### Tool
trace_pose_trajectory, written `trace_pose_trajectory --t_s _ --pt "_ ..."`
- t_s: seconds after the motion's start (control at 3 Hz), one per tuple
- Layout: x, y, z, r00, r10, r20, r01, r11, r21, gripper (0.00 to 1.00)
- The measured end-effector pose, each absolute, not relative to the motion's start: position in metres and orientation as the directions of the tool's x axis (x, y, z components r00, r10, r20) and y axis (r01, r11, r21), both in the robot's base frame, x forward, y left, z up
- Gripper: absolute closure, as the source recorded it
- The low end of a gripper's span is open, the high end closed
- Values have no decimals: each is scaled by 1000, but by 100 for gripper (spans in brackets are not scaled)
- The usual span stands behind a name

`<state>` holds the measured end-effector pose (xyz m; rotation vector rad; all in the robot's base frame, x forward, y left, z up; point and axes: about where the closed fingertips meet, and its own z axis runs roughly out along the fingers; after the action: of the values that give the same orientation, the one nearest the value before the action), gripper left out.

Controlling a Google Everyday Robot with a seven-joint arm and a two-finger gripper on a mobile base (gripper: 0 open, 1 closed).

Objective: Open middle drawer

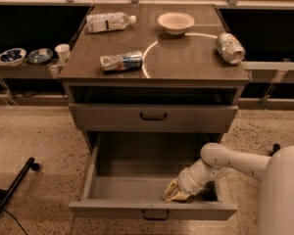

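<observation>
The middle drawer (pixel 112 210) is the grey one pulled far out at the bottom of the cabinet. It has a low flat front, a small dark bar handle (pixel 154 214) and a deep grey tray. My gripper (pixel 174 192) is inside the tray, right of centre, just behind the front panel. The white arm (pixel 225 163) reaches down to it from the right. The grey drawer above (pixel 196 117) is closed and has its own dark handle. Anything below the open drawer is hidden.
On the cabinet top lie a plastic bottle (pixel 109 21), a white bowl (pixel 175 22), a crushed bottle (pixel 120 61) and a can (pixel 229 47). A low shelf at left holds bowls (pixel 12 56) and a cup (pixel 62 52). A black bar (pixel 12 190) lies on the floor at left.
</observation>
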<state>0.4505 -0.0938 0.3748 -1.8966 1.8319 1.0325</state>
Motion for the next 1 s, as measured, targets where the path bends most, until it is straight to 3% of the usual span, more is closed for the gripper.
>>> trace_pose_trajectory --t_s 1.0 --pt "427 -101 391 -113 -708 -698 -947 -136 291 100"
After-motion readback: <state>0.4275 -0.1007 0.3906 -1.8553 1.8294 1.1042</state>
